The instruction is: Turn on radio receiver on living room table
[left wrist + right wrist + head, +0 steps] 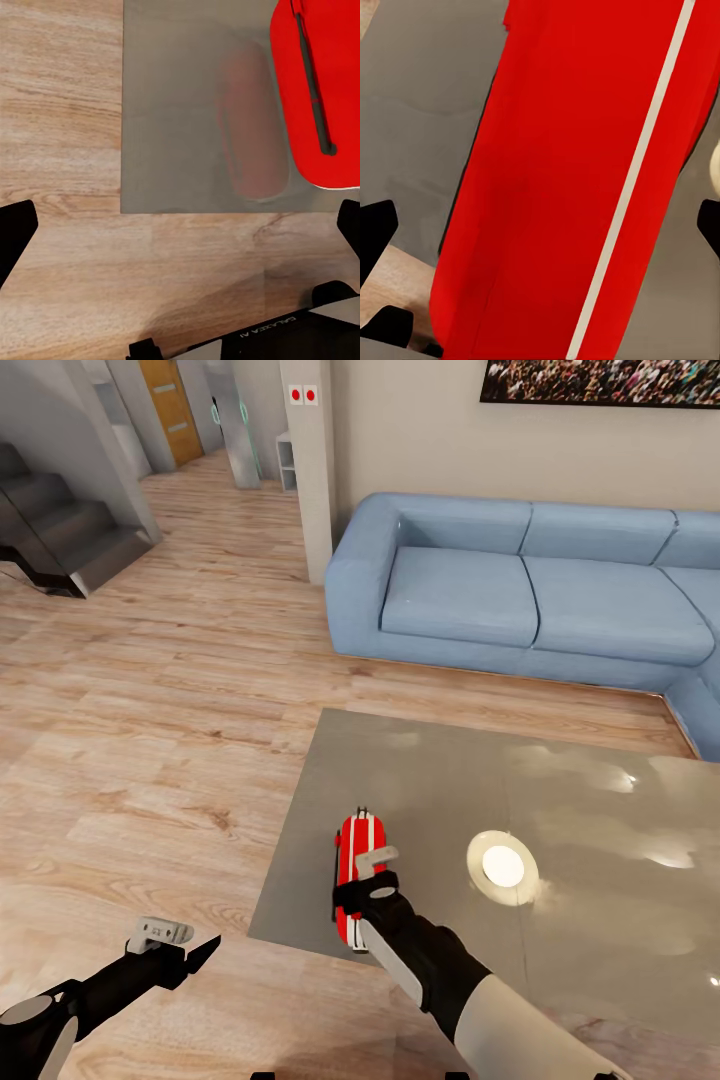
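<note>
Right hand (352, 880) spread open over glossy rounded red radio receiver (355, 850), contact unclear; glass table (600, 830) reflective.

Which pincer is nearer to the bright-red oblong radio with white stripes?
The right pincer is directly over the bright-red oblong radio. The left pincer is over the wood floor, beside the table.

Black arms, white forearm shells; right claw (362, 880) blk w/ grey bracket.

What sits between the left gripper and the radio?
Nothing. In the head view the left gripper hangs over bare wood floor; between it and the radio receiver lie only floor and the glass table near its corner.
</note>
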Controlling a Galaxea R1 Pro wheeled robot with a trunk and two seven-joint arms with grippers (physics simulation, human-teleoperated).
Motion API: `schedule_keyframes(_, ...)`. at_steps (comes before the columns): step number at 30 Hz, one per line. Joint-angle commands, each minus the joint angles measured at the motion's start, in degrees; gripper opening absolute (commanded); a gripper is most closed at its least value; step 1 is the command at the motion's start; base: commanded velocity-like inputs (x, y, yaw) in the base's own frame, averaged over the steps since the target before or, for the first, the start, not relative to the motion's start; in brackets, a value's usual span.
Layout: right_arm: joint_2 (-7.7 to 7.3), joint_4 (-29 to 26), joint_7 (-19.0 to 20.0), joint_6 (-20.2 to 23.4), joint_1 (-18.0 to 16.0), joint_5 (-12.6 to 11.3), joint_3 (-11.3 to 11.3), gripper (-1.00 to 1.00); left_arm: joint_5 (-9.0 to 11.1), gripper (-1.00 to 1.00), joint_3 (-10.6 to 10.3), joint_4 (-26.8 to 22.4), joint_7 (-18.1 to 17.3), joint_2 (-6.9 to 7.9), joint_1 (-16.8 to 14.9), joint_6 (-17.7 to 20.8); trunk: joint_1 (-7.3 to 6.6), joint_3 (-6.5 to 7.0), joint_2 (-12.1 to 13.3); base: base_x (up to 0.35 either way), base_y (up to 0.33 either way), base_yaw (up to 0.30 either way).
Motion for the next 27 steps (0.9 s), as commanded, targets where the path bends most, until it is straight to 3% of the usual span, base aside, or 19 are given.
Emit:
schedule_keyframes(1,0.0,0.0,0.0,0.0,0.0,0.0,0.0,1.0,0.0,1.0,0.0,0.0,0.0,0.0,0.0,0.0,0.0,0.0,0.0,0.0,0.0,0.0)
schedule_keyframes(13,0.0,0.2,0.0,-0.1,0.0,0.0,0.2,1.0,0.0,1.0,0.0,0.0,0.0,0.0,0.0,0.0,0.0,0.0,0.0,0.0,0.0,0.0)
schedule_keyframes(27,0.0,4.9,0.9,-2.5,0.0,0.0,0.2,1.0,0.0,1.0,0.0,0.0,0.0,0.0,0.0,0.0,0.0,0.0,0.0,0.0,0.0,0.0)
